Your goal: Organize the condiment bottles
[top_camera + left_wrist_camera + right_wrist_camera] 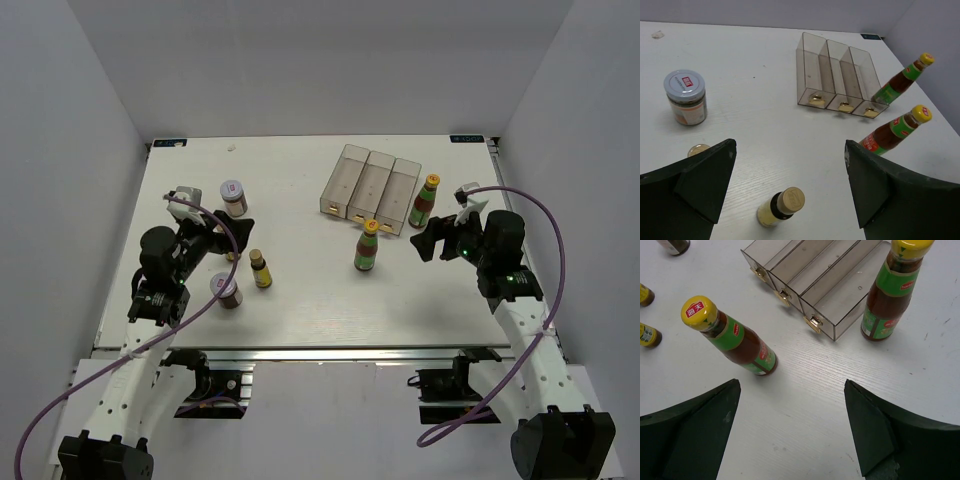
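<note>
Condiment bottles (367, 246): two tall red at three o'clock; two slim gold-capped, two squat white-lidded at nine. Left gripper (790, 145), right gripper (791, 383) spread.

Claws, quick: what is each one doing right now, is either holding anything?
Left claw: open, holding nothing.
Right claw: open, holding nothing.

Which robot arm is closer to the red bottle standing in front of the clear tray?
Right. The right fingers hang open just right of the red bottle; the left fingers are far off on its left, beyond the small yellow bottle.
</note>
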Tool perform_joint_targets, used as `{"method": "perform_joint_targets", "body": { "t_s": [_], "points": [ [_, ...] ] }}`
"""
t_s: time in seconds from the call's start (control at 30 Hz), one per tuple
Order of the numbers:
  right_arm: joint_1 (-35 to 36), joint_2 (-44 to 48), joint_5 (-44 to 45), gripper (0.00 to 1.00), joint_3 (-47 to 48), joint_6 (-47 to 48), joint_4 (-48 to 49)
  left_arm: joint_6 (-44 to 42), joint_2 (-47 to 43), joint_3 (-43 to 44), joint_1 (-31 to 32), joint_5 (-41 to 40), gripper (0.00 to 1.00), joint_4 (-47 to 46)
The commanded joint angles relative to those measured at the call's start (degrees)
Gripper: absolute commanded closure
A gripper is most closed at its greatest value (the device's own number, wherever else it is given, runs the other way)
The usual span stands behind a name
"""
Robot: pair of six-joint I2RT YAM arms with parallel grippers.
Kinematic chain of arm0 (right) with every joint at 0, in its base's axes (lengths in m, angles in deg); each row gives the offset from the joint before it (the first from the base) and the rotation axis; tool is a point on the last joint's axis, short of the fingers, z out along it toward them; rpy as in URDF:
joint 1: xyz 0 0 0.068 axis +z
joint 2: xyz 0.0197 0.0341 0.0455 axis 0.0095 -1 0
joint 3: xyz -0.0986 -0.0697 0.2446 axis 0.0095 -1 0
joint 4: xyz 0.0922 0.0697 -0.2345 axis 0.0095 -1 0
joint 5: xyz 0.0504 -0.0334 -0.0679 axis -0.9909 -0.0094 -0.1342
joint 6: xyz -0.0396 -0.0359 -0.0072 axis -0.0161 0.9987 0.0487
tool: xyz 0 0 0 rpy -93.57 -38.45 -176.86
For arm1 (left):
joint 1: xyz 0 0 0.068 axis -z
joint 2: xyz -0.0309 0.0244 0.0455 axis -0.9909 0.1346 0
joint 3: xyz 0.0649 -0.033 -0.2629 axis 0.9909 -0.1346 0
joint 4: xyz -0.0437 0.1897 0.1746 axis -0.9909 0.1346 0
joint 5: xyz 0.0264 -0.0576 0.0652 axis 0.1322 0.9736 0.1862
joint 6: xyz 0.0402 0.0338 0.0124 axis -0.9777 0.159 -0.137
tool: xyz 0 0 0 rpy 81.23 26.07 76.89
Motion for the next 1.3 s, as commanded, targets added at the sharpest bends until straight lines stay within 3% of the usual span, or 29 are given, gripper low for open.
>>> {"method": "perform_joint_targets", "body": {
  "t_s": [0.0,0.17,0.27,0.47,0.6,0.67,0.7,0.8,0.87,0.9,0.97,1.0,1.1,1.27],
  "points": [
    [0.1,-0.2,0.5,0.11,1.6,0.0,3.0,-0.8,-0.3,0.4,0.1,5.1,0.02,-2.4],
    [0.1,-2.2,-5.0,0.11,3.2,15.3,3.4,-1.0,-0.1,0.3,0.1,6.2,0.02,-2.6],
    [0.1,-4.7,-6.0,0.11,7.3,19.7,1.8,-1.0,0.2,0.4,0.0,7.0,0.03,-2.9],
    [0.2,-10.0,-4.5,0.11,13.2,24.9,-1.3,-1.2,1.2,0.5,0.0,8.9,0.02,-2.8],
    [0.2,-14.1,1.1,0.12,14.4,18.9,3.5,-1.2,0.9,0.4,0.1,9.3,0.02,-2.9],
    [0.1,-16.4,3.4,0.25,16.2,15.8,3.5,-1.3,1.0,0.6,0.1,9.5,0.02,-2.9],
    [0.1,-19.0,3.8,0.39,18.3,14.7,2.9,-1.3,1.0,0.5,0.1,9.6,0.02,-2.9],
    [0.2,-23.8,6.1,0.56,22.6,11.5,1.5,-1.3,1.2,0.5,0.0,9.9,0.02,-2.9],
    [0.2,-25.6,7.5,0.53,24.2,9.8,1.3,-1.6,1.3,0.6,0.1,9.9,0.02,-2.9],
    [0.2,-27.2,9.1,0.41,24.8,9.4,1.3,-1.6,1.2,0.6,0.1,9.9,0.02,-2.8],
    [0.3,-28.6,10.7,0.29,26.3,9.0,1.4,-1.7,1.3,0.6,0.1,9.8,0.02,-2.9],
    [0.2,-29.7,11.8,0.17,26.8,9.0,1.3,-1.7,1.3,0.6,0.1,9.9,0.02,-2.9],
    [0.2,-31.2,12.8,0.11,27.7,9.4,1.4,-1.7,1.5,0.6,0.1,10.1,0.02,-2.8],
    [0.2,-35.3,14.2,0.11,28.5,9.4,3.4,-1.7,1.8,0.8,0.0,10.6,0.02,-2.9]
  ]
}}
